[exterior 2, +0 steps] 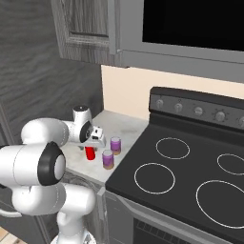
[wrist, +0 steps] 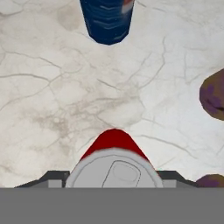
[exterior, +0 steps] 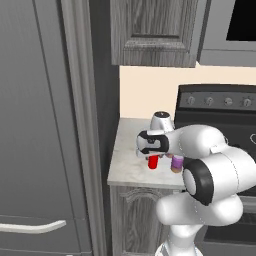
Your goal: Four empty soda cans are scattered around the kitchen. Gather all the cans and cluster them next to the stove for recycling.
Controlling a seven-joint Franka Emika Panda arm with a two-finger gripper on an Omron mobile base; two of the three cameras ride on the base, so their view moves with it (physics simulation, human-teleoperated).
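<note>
Pale marble counter (exterior: 127, 167) ran left of the black stove (exterior 2: 190, 176), and on it the red can (exterior: 153, 162) stood upright directly below the gripper (exterior: 153, 156), its long axis vertical. Seen from the hand view, the can's silvery top sat between the dark fingers (wrist: 52, 177), the jaws wide open around it; whether they touched it could not be told. That view alone revealed the blue can (wrist: 107, 19) beyond, while the right base view showed two purple cans (exterior 2: 112, 152) just beside the stove.

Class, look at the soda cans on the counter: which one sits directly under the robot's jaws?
The red can. It stands right below the gripper, between the jaws, while the two purple cans stand nearer the stove and the blue can farther off.
</note>
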